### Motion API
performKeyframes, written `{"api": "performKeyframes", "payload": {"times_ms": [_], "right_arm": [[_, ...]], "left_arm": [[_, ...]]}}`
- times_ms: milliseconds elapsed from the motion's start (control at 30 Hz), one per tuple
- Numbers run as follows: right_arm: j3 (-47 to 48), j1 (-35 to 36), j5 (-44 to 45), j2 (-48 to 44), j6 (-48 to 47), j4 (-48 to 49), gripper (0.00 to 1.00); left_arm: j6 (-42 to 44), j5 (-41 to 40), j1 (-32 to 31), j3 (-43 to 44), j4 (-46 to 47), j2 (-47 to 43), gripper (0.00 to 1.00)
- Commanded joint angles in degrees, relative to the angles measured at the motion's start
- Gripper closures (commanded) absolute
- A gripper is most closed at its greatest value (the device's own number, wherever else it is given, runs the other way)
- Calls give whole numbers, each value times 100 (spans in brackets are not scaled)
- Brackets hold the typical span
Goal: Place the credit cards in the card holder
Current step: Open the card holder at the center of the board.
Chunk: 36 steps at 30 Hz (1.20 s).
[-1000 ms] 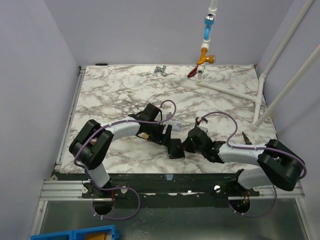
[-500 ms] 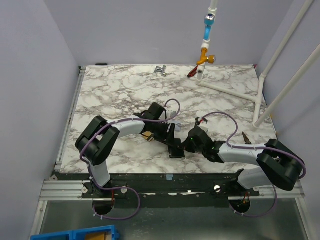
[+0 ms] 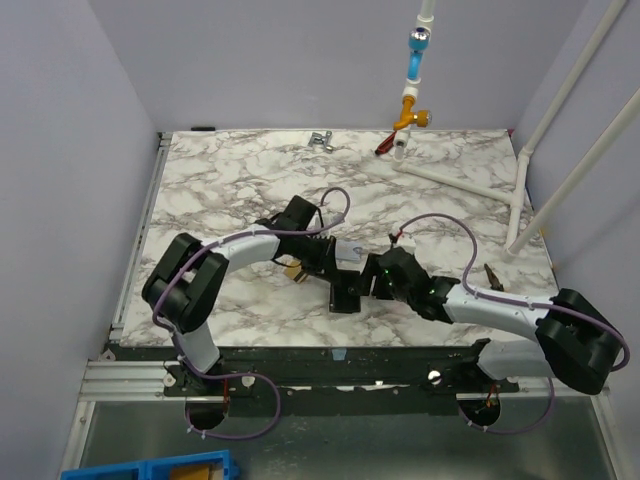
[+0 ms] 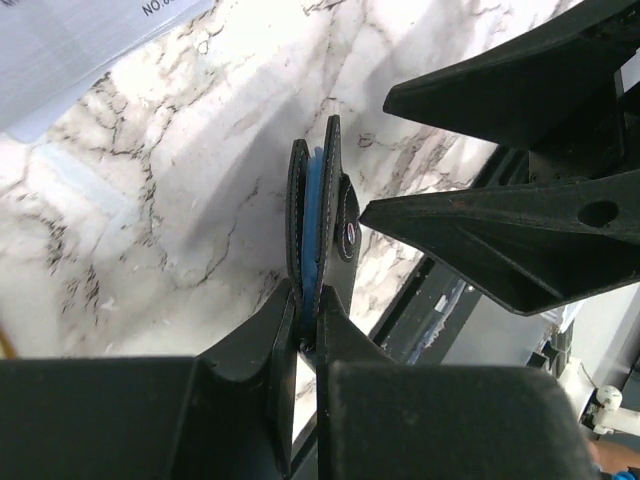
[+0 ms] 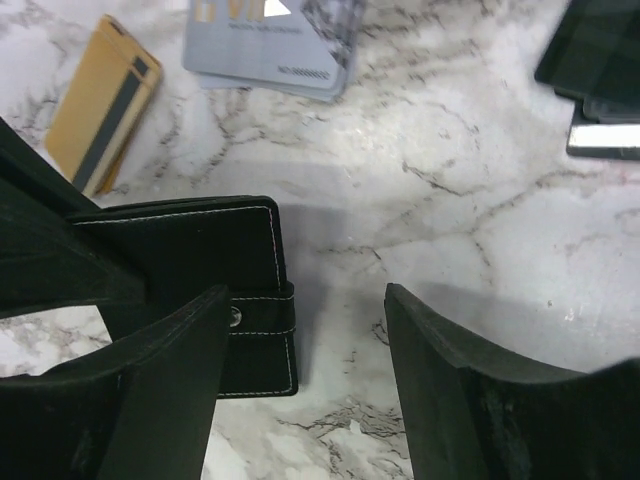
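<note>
Card holder (image 3: pixel 345 292) sits folded at mid-table, nearest my arm bases. I have my left gripper (image 4: pixel 305 300) clenched on its edge, and blue lining shows between the leaves. My right gripper (image 5: pixel 305 330) is released, jaws spread just right of the holder, gripping nothing. One finger is by the clasp tab (image 5: pixel 262 312); I can't tell if it touches. Gold-tan card (image 5: pixel 100 100) lies flat beyond the holder to its left, dark stripe up. Grey-blue card (image 5: pixel 270 40) lies flat beyond the holder, near the gold one but apart. Small stack of black cards (image 5: pixel 600 60) is beyond the holder, to its right.
</note>
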Motion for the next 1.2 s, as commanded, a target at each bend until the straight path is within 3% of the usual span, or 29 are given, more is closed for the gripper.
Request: {"api": "performKeyframes", "payload": {"times_ms": [0, 200, 500, 1167], "right_arm": [[588, -15, 151, -350, -752, -660, 32], [1192, 149, 225, -450, -1097, -916, 30], [2107, 776, 1390, 213, -1805, -1151, 29], [2340, 1630, 2676, 1192, -2068, -1383, 45]], "left_arm": [[216, 445, 285, 253, -283, -796, 100], [166, 148, 537, 525, -663, -1211, 100], [-215, 243, 701, 641, -1040, -1222, 100], [-451, 369, 782, 357, -811, -1462, 100]]}}
